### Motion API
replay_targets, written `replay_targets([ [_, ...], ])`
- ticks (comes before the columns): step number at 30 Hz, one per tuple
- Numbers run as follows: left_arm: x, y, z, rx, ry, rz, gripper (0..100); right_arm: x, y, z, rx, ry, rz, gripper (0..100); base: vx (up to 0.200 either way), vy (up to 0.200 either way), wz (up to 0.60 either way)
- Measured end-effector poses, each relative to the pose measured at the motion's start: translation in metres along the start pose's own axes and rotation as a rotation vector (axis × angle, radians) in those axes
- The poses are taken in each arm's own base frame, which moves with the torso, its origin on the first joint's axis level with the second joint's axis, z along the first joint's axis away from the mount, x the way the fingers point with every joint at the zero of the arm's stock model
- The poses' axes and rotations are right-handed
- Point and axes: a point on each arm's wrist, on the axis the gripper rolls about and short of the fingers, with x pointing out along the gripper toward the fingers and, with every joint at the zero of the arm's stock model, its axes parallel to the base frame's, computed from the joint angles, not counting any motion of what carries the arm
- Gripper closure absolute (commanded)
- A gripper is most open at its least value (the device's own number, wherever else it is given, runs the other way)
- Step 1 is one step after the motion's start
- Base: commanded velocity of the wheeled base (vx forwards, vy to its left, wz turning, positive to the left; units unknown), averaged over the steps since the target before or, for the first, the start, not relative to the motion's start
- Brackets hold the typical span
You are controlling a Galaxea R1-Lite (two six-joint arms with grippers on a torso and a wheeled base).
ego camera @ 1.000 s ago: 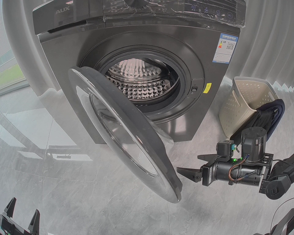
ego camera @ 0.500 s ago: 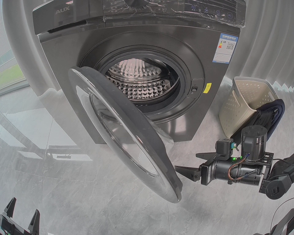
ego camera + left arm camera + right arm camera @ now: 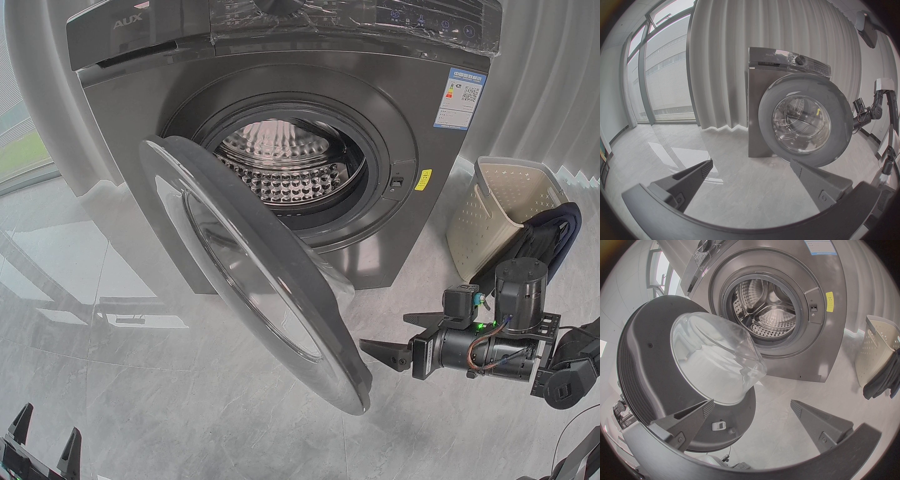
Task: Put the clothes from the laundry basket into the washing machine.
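A grey washing machine [image 3: 275, 81] stands ahead with its round door [image 3: 250, 269] swung open and its steel drum [image 3: 284, 159] bare. To its right a cream laundry basket [image 3: 500, 206] holds dark clothes [image 3: 550, 240] that hang over its rim. My right gripper [image 3: 400, 337] hovers open and holds nothing, just right of the door's lower edge and left of the basket. In the right wrist view the door [image 3: 662, 365], drum [image 3: 765, 312], basket [image 3: 878, 352] and clothes [image 3: 886, 377] all show. My left gripper [image 3: 47, 431] is open low at the near left, far from the machine [image 3: 775, 103].
Glossy grey floor tiles [image 3: 156, 387] spread in front of the machine. White curtains [image 3: 550, 81] hang behind it, and a window [image 3: 662, 72] lies off to the left. The open door juts out into the space between my arms.
My right gripper edged slightly left towards the door, then came back to nearly where it was. Nothing else has moved.
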Motion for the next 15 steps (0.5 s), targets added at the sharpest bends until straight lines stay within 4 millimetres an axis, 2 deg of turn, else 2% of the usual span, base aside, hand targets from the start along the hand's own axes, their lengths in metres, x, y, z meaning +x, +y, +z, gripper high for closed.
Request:
replay_targets([
  [15,0.0000,0.0000,0.0000,0.000,0.000,0.000,0,-0.0009,0.0035,-0.0025,-0.003,0.009,0.013,0,0.000,0.000,0.00],
])
